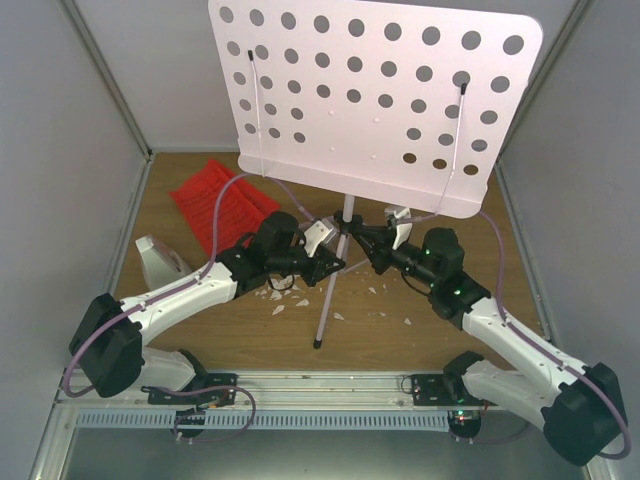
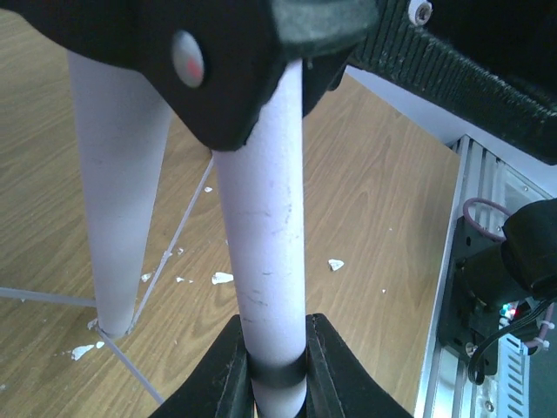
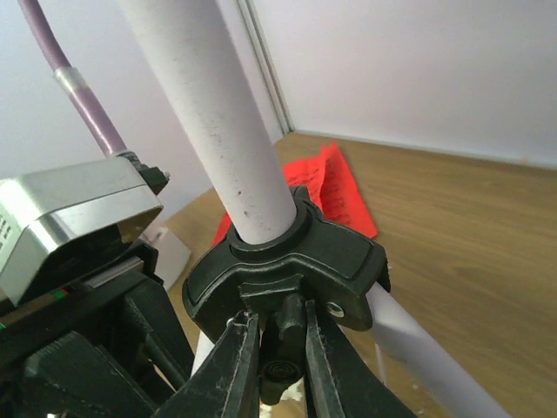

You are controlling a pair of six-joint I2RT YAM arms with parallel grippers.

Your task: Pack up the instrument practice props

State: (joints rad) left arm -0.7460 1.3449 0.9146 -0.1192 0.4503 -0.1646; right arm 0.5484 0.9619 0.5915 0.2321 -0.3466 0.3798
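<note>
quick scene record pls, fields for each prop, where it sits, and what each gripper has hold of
stand: perforated plate upright on tripod legs, centre of scene, not folded
left gripper: shut on a stand tube
right gripper: shut on the knob of the black collar
red sheets: lying flat, rear left
metronome: near the left wall, beside the left arm
crumbs: scattered around the stand's feet

A wide music-stand plate (image 1: 375, 100) overhangs the back half of the table (image 1: 400, 350), blocking reach from above. Its tripod legs (image 1: 328, 300), the left arm (image 1: 180, 295) and the right arm (image 1: 510, 335) crowd the centre. The left side holds red ribbed sheets (image 1: 225, 200) and a metronome (image 1: 160, 258); the front right is open wood.
</note>
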